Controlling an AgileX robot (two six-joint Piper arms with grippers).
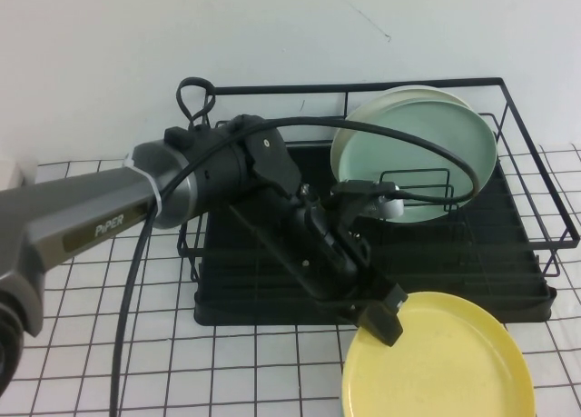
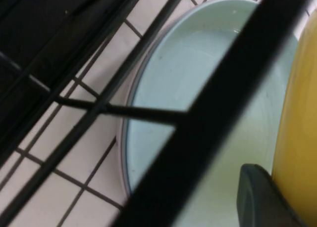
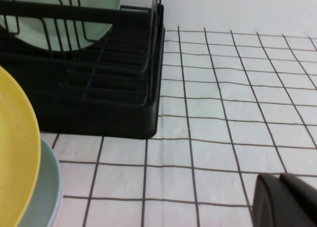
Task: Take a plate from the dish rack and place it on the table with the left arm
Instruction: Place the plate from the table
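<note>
The yellow plate sits low over the table, just in front of the black dish rack. My left arm reaches across the rack, and my left gripper is shut on the plate's far-left rim. In the left wrist view one black finger presses against the yellow plate. In the right wrist view the yellow plate lies over a pale green plate. My right gripper is shut and empty, low over the table right of the rack, outside the high view.
Two pale green plates stand upright in the rack's back right. The pale plate under the yellow one lies on the table beside the rack's front edge. Gridded table stretches right of the rack.
</note>
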